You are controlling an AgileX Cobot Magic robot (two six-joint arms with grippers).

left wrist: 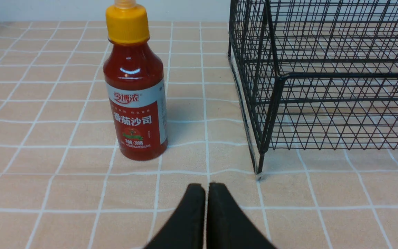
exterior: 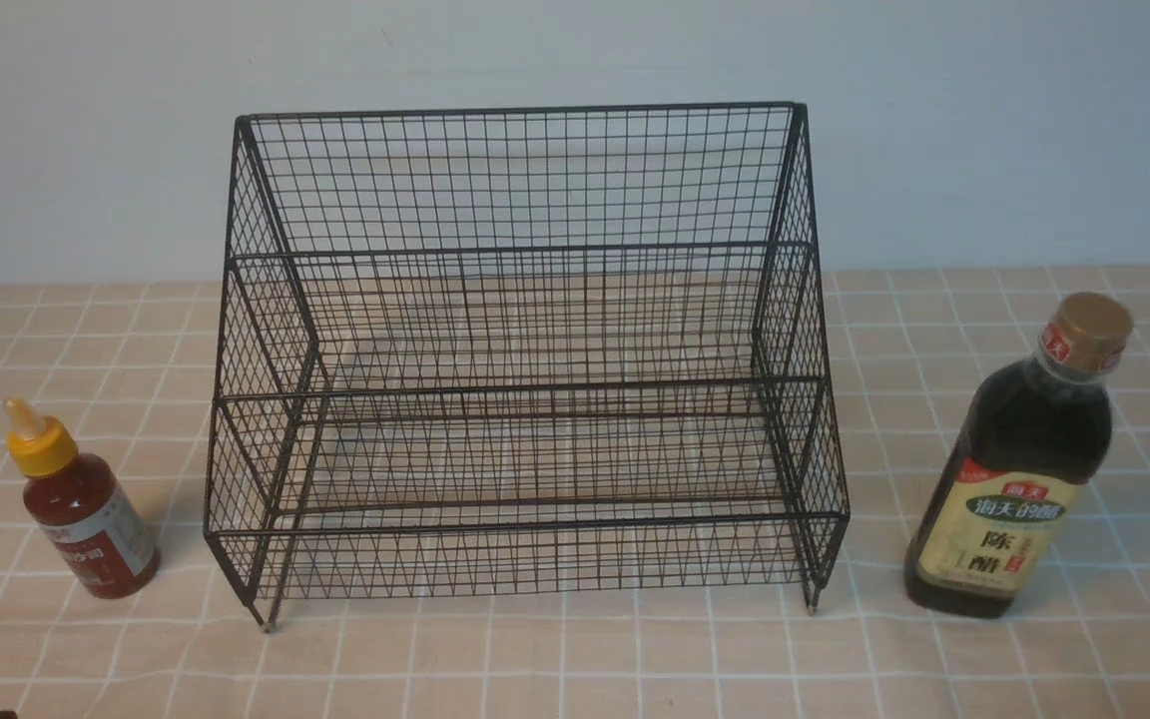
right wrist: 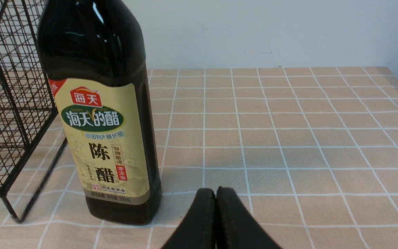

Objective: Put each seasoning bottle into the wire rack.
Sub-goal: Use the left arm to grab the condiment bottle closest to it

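Seasoning bottles: both stand upright on the table [exterior: 575,659] and neither is in the rack, so the whole job's ahead of me.
Red sauce bottle [exterior: 86,519]: on my left of the wire rack [exterior: 535,559], near its front left foot but not touching it.
Vinegar bottle [exterior: 1019,469]: on my right, near the rack's front right corner, with a clear gap between them.
Wire rack: sits mid-table with its low front edge facing me, and nothing's on either tier.
What could go wrong:
- If I push forward with my fingers pressed together like this, I'd just shove a bottle over. I need to spread them first.
- The vinegar bottle [right wrist: 102,114] is tall, glossy and probably heavy. If I grab it too low it could tip, and with a weak squeeze it could slide out.
- Either bottle's base could catch the front rail on the way in and drag the rack, which looks light.
- I reckon the vinegar could knock the upper tier's edge if I aim it at the lower shelf.
Left hand [left wrist: 206,188]: closed tight on nothing and low over the table. It points into the gap between the red sauce bottle [left wrist: 135,100] and the rack's foot [left wrist: 259,173], so it isn't lined up on the bottle.
Right hand [right wrist: 215,193]: closed and empty as well, and also low. The vinegar bottle is just ahead but off to one side of where my fingers point.
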